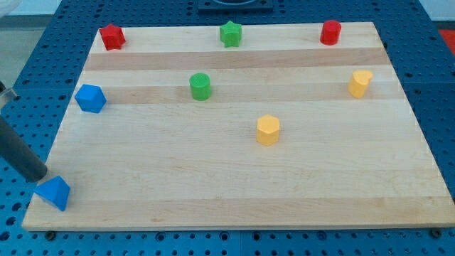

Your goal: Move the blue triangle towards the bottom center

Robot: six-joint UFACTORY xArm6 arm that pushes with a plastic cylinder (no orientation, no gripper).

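Note:
The blue triangle (55, 192) lies at the bottom left corner of the wooden board (234, 178), partly over the left edge. My rod comes in from the view's left, and my tip (39, 178) sits just up and left of the triangle, touching or nearly touching it.
A blue block (90, 98) sits at the left edge. A red star-like block (111, 36), a green star-like block (230, 33) and a red cylinder (330, 32) line the top. A green cylinder (200, 87), a yellow hexagon (268, 131) and a yellow block (360, 83) stand mid-board.

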